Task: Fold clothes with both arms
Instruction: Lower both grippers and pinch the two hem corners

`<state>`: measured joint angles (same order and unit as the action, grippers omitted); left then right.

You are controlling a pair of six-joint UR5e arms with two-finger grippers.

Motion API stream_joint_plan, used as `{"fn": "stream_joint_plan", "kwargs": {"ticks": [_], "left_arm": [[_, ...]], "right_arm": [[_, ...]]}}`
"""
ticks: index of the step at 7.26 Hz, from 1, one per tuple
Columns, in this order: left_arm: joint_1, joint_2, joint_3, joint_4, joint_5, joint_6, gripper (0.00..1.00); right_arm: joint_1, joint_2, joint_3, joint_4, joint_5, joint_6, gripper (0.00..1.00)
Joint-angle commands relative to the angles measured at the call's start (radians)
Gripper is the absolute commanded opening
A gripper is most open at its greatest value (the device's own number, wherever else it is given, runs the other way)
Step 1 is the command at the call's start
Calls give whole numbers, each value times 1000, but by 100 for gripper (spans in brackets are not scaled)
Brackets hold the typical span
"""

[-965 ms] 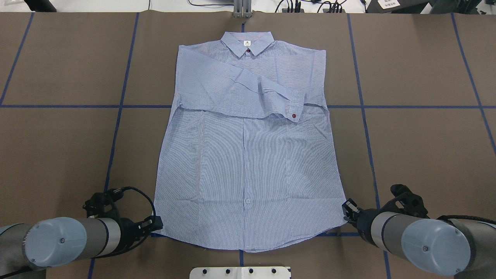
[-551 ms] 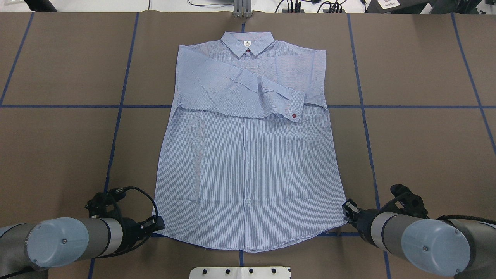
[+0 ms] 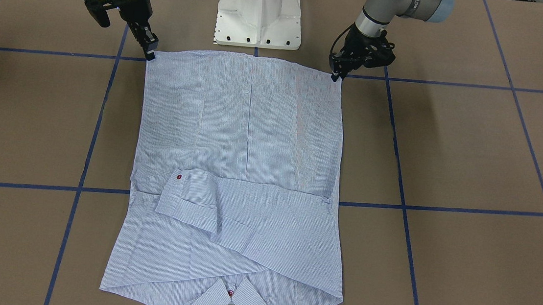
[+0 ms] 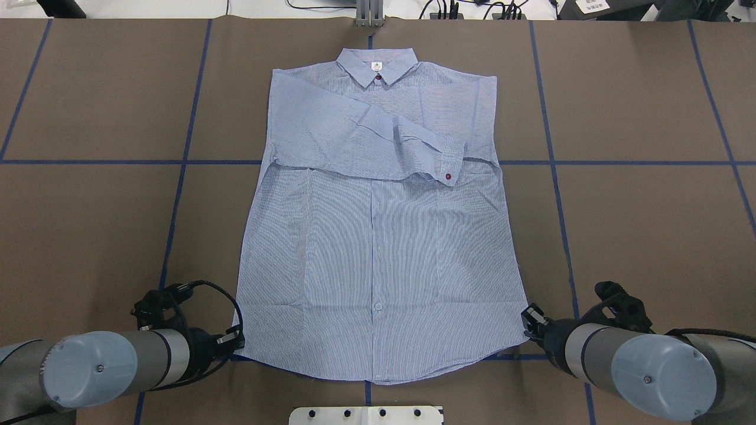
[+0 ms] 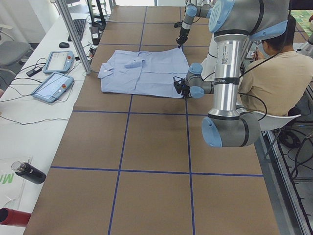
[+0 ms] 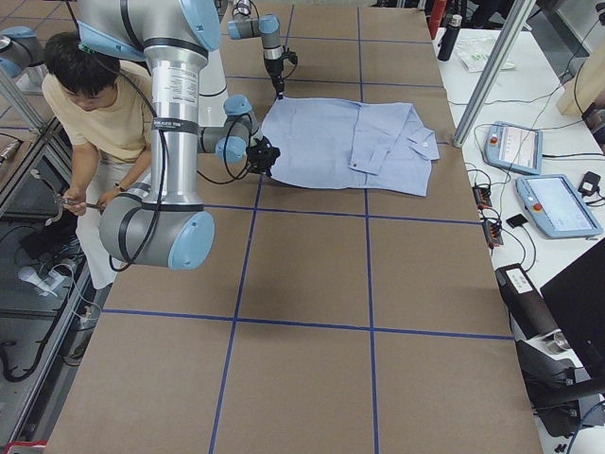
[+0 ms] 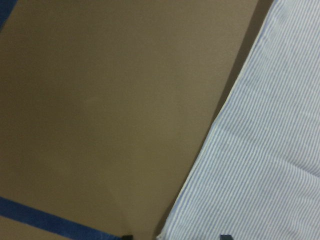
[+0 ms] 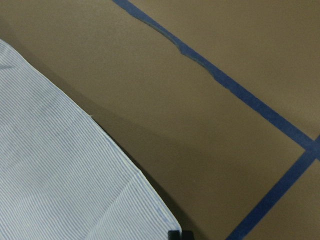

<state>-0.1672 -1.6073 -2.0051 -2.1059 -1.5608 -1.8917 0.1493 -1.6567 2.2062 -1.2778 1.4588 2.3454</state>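
The clothes are one light blue pinstriped shirt (image 4: 378, 248) lying flat on the brown table, collar (image 4: 378, 65) at the far side. Both sleeves are folded across the chest, and a red cuff button (image 4: 448, 176) shows. My left gripper (image 4: 237, 341) sits low at the hem's left corner. In the left wrist view its fingertips (image 7: 127, 236) stand apart, open, with the shirt's edge (image 7: 270, 150) between them. My right gripper (image 4: 527, 319) is at the hem's right corner. In the right wrist view its tips (image 8: 180, 235) are together, right at the shirt's corner (image 8: 60, 180).
The white pedestal base (image 3: 259, 14) stands just behind the hem. A person (image 5: 266, 73) sits behind the robot. Two teach pendants (image 5: 51, 85) and a metal post (image 5: 73, 34) are at the table's far edge. Blue tape lines (image 4: 177, 195) cross the brown surface.
My left arm has shifted slightly, and its gripper now reaches the hem's left corner. The right arm and the shirt have stayed still.
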Motion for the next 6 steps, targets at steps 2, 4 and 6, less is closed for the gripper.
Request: {"fn": "stream_joint_plan", "kwargs": {"ticks": [2,4,6], "left_arm": [[-9,0,-15,1,12,0,0],[-6,39,-111,1,12,-3,0],[52,136,-254,6,4,-41,0]], "right_arm": [[-1,2,0,0,0,0,0],[-10,6,19,0,0,0,0],[-42,-12,79,-14,2,0,0]]}}
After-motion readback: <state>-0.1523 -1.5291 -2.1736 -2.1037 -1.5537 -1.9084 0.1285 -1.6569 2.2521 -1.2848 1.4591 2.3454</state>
